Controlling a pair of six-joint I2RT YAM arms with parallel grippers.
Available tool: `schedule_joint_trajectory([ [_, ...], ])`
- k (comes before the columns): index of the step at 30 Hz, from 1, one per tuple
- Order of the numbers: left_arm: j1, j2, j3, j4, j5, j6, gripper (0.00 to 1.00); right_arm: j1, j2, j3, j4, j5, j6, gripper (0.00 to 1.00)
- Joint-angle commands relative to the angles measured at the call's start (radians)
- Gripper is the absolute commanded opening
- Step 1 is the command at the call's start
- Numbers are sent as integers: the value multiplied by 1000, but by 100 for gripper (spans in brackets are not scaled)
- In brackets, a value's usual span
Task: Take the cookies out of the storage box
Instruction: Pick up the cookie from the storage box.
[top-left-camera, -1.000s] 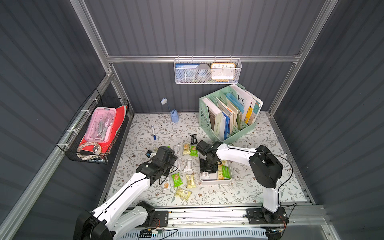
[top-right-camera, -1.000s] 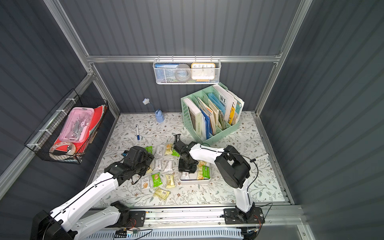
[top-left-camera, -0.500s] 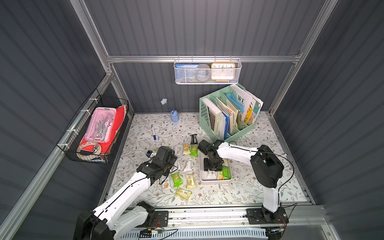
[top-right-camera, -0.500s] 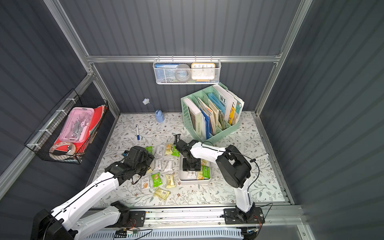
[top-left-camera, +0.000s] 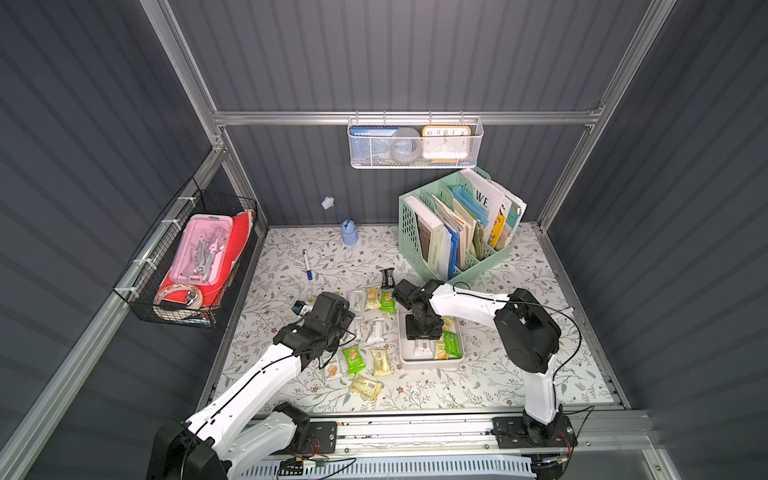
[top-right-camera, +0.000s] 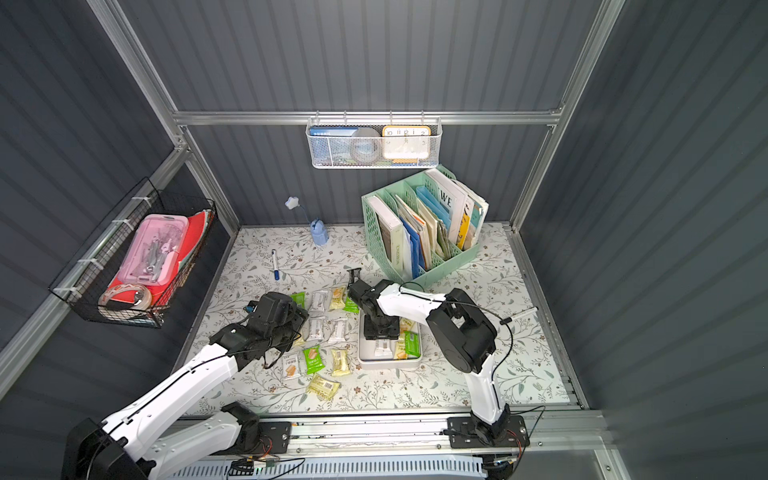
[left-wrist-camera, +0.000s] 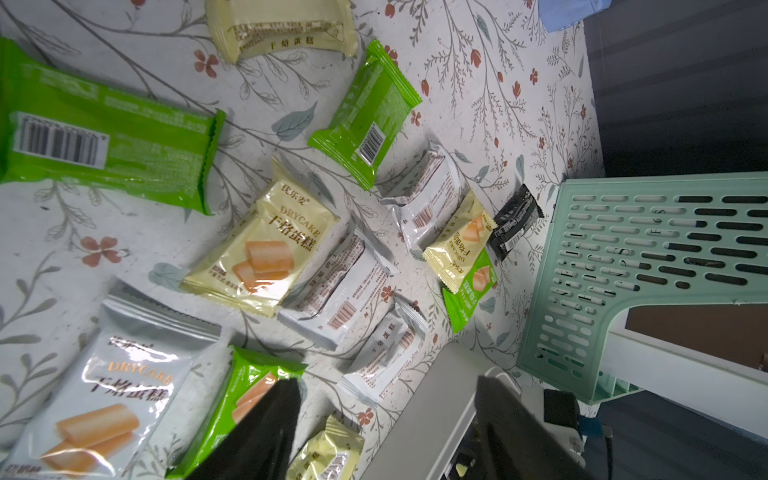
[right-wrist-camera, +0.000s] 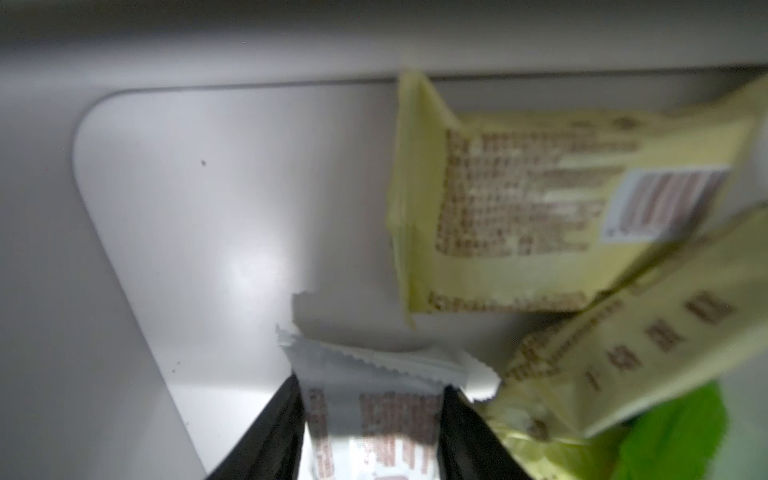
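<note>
Right pincer (right-wrist-camera: 370, 419) stood inside the storage box (top-left-camera: 430, 366), its fingers pressed against both sides of a white packet (right-wrist-camera: 374, 386). Beyond its tips the box floor lay bare up to a rounded corner and a low wall. Pale yellow packets (right-wrist-camera: 519, 199) and a green packet (right-wrist-camera: 673, 436) crowded its other flank. In both top views that arm's wrist covered the box's far half and hid the grip; only the wrist view showed it, though blurred. Left pincer (left-wrist-camera: 386, 432) hung spread and empty above the worktop (top-left-camera: 478, 386), the box wall just beside one finger. Loose cookies (top-left-camera: 353, 360) lay scattered ahead of it, leaving little bare room between them. The mint-green file organizer (top-left-camera: 407, 224) stood near, beyond the right pincer.
</note>
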Motion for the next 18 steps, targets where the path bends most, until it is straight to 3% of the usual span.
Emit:
schedule_joint_trajectory([
  [1, 7, -9, 7, -16, -24, 17, 72, 5, 31, -9, -34, -20, -3, 48],
  [18, 13, -22, 15, -27, -52, 21, 72, 4, -60, 52, -97, 6, -2, 40],
])
